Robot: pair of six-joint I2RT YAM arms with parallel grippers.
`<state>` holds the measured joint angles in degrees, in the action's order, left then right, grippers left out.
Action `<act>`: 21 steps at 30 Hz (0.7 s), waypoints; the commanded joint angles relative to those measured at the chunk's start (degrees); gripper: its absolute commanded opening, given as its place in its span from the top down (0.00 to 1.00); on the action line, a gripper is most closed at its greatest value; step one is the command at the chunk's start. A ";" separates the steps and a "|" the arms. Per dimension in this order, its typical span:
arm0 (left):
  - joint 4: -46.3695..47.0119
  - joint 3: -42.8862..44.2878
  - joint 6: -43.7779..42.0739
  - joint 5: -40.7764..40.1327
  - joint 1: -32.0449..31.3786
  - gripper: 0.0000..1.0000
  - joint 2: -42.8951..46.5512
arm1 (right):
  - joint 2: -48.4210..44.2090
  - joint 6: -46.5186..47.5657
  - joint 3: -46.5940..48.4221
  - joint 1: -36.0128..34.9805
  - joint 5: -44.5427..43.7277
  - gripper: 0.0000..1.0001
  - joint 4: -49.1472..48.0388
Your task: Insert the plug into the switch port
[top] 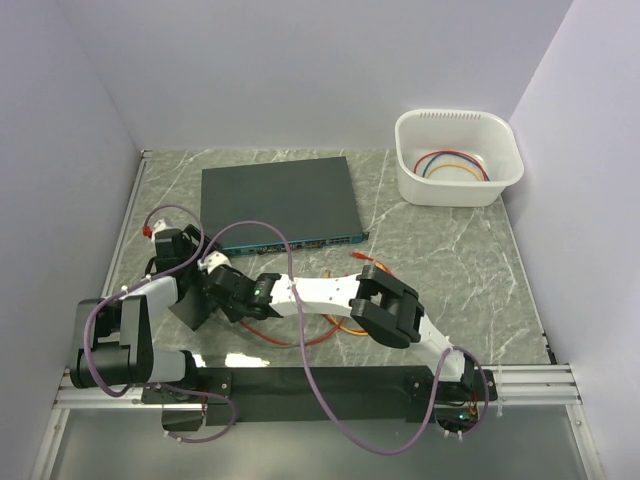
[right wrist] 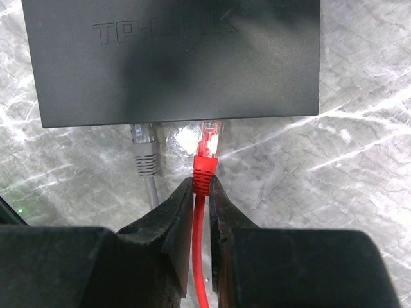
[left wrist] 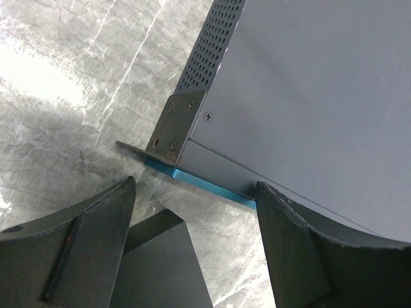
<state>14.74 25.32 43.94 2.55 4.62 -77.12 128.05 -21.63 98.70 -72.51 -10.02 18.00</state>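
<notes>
Ahead of the left gripper (top: 188, 255), overhead, lies the switch (top: 275, 205); the right gripper (top: 225, 288) reaches to a black slab (top: 193, 306) instead. Left wrist: my jaws stand wide, empty, teal front edge (left wrist: 205, 189) just beyond. Right wrist: jaws pinch the plug (right wrist: 206, 151) by its boot tail, its tip at the slab, a grey plug (right wrist: 145, 154) crowding alongside. Light, I'd judge, latch fragile, cable (right wrist: 199, 263) floppy; the boot's my hold.
</notes>
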 commanded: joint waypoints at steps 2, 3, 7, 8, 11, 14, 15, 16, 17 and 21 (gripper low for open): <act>-2.70 0.69 -0.79 -0.35 -0.58 0.19 -0.92 | 1.76 0.01 3.52 0.17 -1.05 1.00 -4.73; -2.70 0.78 -0.79 -0.26 -0.58 0.19 -0.84 | 1.85 0.01 3.52 0.52 -0.88 1.00 -4.73; -2.79 0.78 -0.88 -0.26 -0.67 0.19 -1.10 | 2.64 0.09 3.70 0.62 0.00 1.00 -5.60; -2.79 0.87 -0.88 -0.17 -0.67 0.19 -1.01 | 2.82 -0.08 3.70 0.62 0.18 1.00 -5.78; -2.79 0.87 -0.88 -0.17 -0.67 0.19 -1.01 | 2.91 -0.08 3.43 0.53 0.35 1.00 -6.66; -2.96 0.87 -1.05 0.26 -0.76 0.19 -1.10 | 2.73 0.62 2.91 0.62 -0.26 1.00 -7.54; -3.05 0.87 -1.14 0.61 -0.76 0.19 -1.01 | 2.56 0.88 2.47 0.62 -0.44 1.00 -7.71; -2.97 0.78 -1.05 1.05 -0.76 0.19 -0.84 | 1.95 1.15 2.12 0.62 -0.96 1.00 -8.41; -2.97 0.61 -0.97 1.49 -0.84 0.19 -0.66 | 1.59 1.76 1.68 0.44 -1.23 1.00 -8.85; -4.28 1.04 -1.14 1.85 -1.19 0.19 0.30 | -0.17 2.73 0.71 1.58 -2.19 1.00 -10.00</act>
<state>14.74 25.63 43.31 2.31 4.45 -77.34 130.43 -20.25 99.18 -72.16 -10.26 15.42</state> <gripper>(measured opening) 0.810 0.186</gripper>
